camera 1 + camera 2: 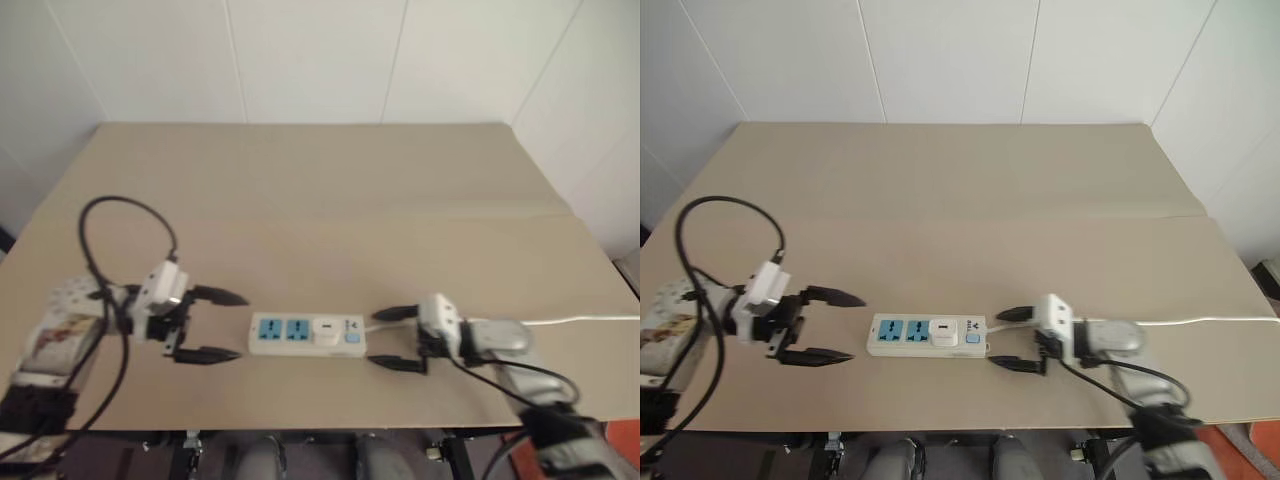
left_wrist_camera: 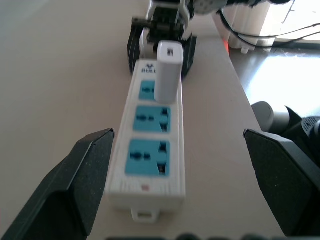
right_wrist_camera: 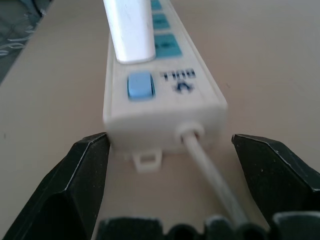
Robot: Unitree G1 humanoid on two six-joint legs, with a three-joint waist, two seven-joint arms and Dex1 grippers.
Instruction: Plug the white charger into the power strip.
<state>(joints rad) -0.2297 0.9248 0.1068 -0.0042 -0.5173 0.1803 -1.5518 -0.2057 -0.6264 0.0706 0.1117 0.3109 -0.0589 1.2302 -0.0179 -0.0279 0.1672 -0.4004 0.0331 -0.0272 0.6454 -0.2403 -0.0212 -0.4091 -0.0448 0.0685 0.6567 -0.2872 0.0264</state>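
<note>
White charger (image 1: 327, 331) seen seated upright in power strip (image 1: 306, 334), socket nearest switch, mid-counter (image 1: 330, 200). Left pincer (image 1: 215, 325) & right pincer (image 1: 396, 339) spread wide, empty, flanking strip ends; plug-in judged done.

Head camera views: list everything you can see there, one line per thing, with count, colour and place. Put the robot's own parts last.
table: one, tan, against the white wall.
power strip: one, white with blue socket panels and a small blue switch, lying flat near the table's front edge, between the two grippers.
white charger: one, white, standing in the strip's socket nearest the switch.
strip cord: one, white, running from the strip's switch end toward the table's right edge.
left gripper: one, white body with black fingers, open, just off the strip's left end, not touching it.
right gripper: one, white body with black fingers, open, at the strip's cord end, one finger on each side of the cord.
</note>
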